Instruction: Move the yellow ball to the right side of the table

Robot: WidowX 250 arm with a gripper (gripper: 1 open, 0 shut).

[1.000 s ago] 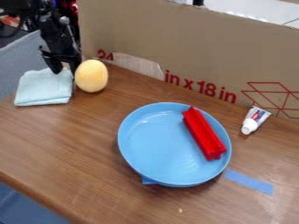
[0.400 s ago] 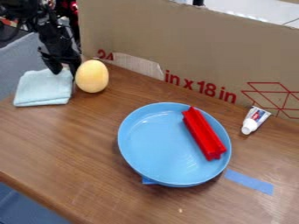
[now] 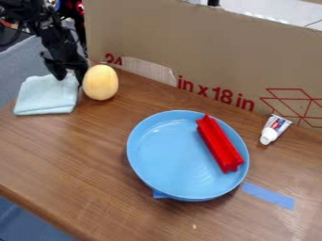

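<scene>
Camera view: my pincer point(image 3: 56, 68) hangs with fingers apart over the blue cloth point(image 3: 44, 95) at the tabletop's point(image 3: 75, 160) left end; the yellow ball point(image 3: 100, 82) sits just right of it, upright, ungrasped.

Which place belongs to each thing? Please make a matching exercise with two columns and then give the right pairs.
Things:
1. yellow ball
2. red block
3. small white tube
4. light blue cloth

Places:
A. inside the blue plate
B. by the box wall, at the picture's right
C. under the open gripper
D. on the table, between cloth and plate

Pairs: 1-D, 2-A, 3-B, 4-C
</scene>
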